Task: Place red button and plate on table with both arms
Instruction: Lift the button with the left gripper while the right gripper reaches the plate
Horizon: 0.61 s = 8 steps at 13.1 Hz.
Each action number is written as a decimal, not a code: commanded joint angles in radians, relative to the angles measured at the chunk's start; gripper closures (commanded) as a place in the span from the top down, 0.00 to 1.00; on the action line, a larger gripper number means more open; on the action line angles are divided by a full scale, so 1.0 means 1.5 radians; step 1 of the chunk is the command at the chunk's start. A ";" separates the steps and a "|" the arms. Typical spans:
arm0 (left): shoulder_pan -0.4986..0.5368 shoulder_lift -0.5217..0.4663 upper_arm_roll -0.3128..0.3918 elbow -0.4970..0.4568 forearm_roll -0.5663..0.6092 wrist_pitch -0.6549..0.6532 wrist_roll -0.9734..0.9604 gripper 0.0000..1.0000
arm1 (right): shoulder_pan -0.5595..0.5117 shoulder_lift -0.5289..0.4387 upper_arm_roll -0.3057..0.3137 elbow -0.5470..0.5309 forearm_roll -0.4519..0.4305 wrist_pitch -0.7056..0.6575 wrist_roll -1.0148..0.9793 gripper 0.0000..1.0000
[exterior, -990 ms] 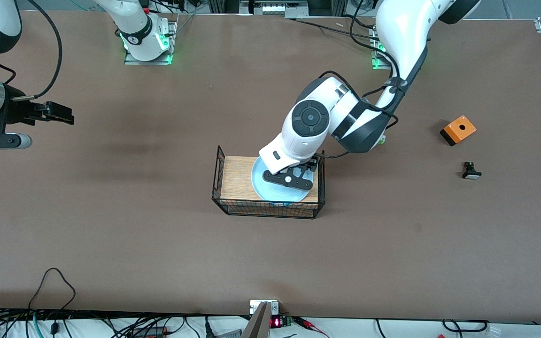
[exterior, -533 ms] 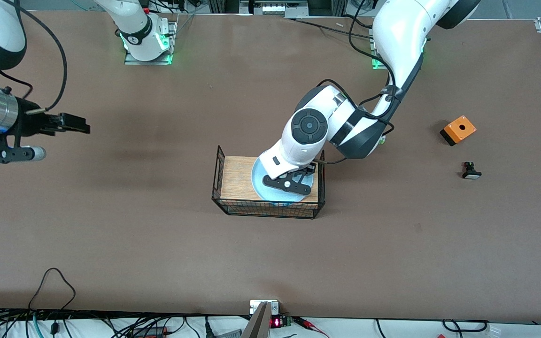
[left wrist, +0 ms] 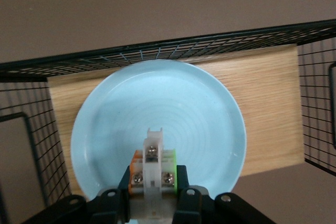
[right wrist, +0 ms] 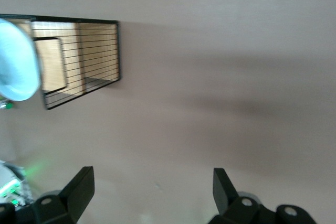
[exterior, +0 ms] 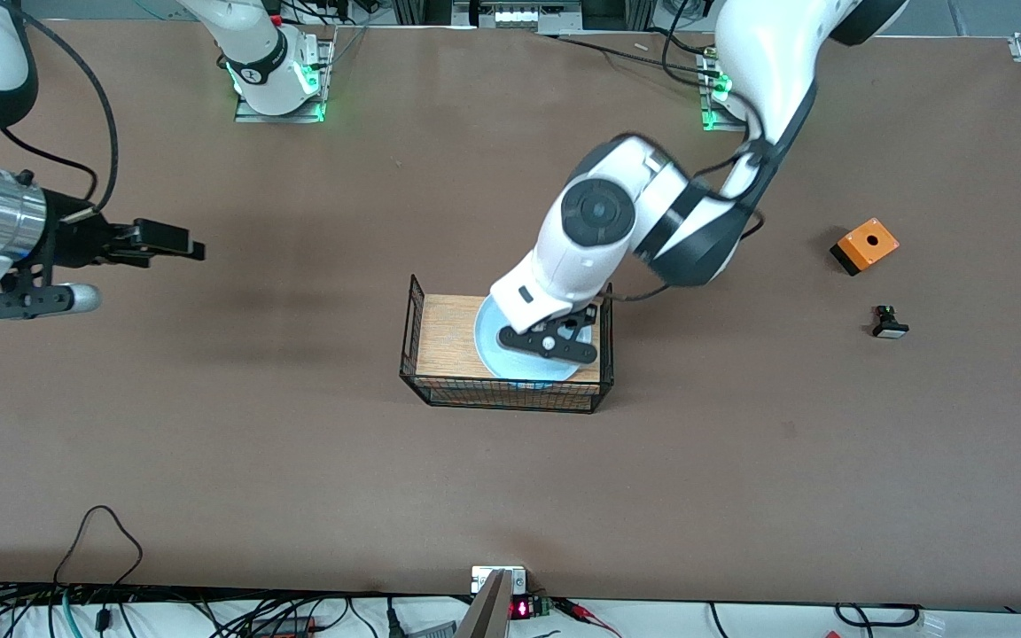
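Now my left claw (left wrist: 152, 203) pinches the red button (left wrist: 153, 169) over the plate (exterior: 502, 350); I'd lift straight up, right claw (right wrist: 152, 190) waiting wide.

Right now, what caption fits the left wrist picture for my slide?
Left end effector shut on a small switch above the pale blue plate in the wire-mesh basket.

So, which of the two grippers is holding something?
The left gripper: it is shut on a small white switch over the plate. The right gripper is open, over the table.
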 commanded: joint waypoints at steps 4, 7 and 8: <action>0.090 -0.141 -0.005 0.041 0.000 -0.182 0.028 0.00 | 0.133 0.009 0.001 0.016 0.015 0.048 0.282 1.00; 0.193 -0.151 -0.006 0.040 -0.006 -0.183 0.104 0.00 | 0.200 0.028 0.001 0.016 0.010 0.107 0.428 1.00; 0.230 -0.151 -0.004 0.039 -0.038 -0.183 0.120 0.00 | 0.221 0.039 0.000 0.017 0.011 0.123 0.484 1.00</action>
